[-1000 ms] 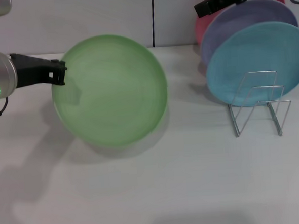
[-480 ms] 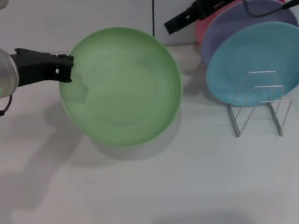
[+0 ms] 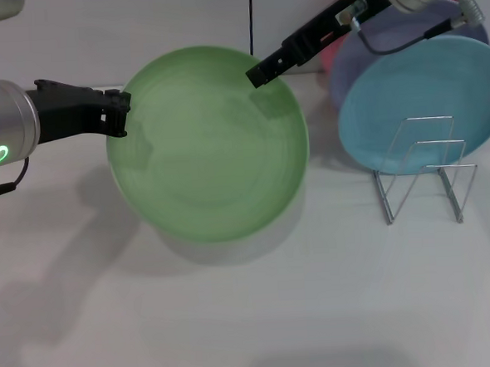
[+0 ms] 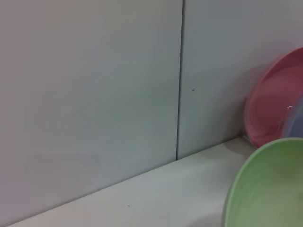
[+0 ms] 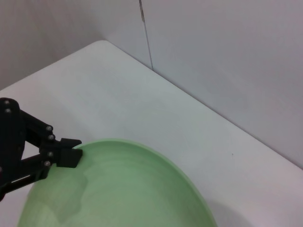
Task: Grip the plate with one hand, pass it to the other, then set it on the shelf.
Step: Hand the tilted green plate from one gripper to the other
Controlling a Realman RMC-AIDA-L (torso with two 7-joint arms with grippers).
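Observation:
The light green plate point(image 3: 210, 152) hangs tilted above the white table, its face toward me. My left gripper point(image 3: 118, 115) is shut on its left rim. It also shows in the right wrist view point(image 5: 71, 156), clamped on the plate's edge point(image 5: 128, 189). My right gripper point(image 3: 261, 71) reaches in from the upper right, with its tip at the plate's upper right rim. The plate's rim also shows in the left wrist view point(image 4: 265, 189). The shelf point(image 3: 423, 172), a silver wire rack, stands at the right.
A light blue plate point(image 3: 423, 98) leans in the rack, with a lavender plate point(image 3: 386, 38) and a pink plate point(image 3: 330, 49) behind it. The pink plate also shows in the left wrist view point(image 4: 274, 99). A grey wall point(image 3: 136, 32) closes the back.
My left gripper has carried the green plate to the right. My right arm has swung down and left from the rack to the plate's upper right rim.

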